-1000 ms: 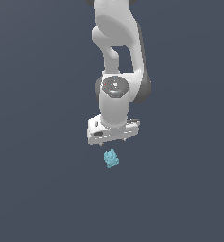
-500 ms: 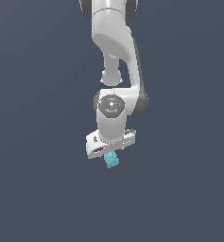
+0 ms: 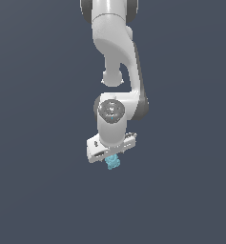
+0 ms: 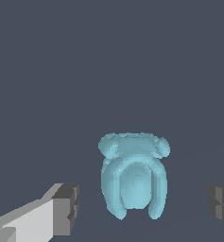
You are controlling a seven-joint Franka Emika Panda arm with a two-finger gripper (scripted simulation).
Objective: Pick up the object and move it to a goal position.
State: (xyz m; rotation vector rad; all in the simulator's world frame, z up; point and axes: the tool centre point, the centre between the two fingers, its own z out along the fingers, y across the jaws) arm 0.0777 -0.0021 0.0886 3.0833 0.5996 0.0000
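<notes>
The object (image 3: 113,163) is a small light-blue knobbly blob lying on the dark grey floor. In the exterior view it peeks out just under my white gripper (image 3: 112,158), which hangs straight above it. In the wrist view the object (image 4: 133,176) lies between the two dark finger pads, one pad (image 4: 66,208) on one side and the other (image 4: 220,204) on the other side. Both pads stand well apart from it with a clear gap on each side. The gripper (image 4: 143,208) is open and holds nothing.
Only the flat dark grey floor (image 3: 38,190) and the white arm (image 3: 117,62) rising above the gripper show. No other objects, containers or edges are in view.
The gripper has come down over the object: a second ago it hung well above it, now its body covers only the top edge of the object in the exterior view. The object has not moved.
</notes>
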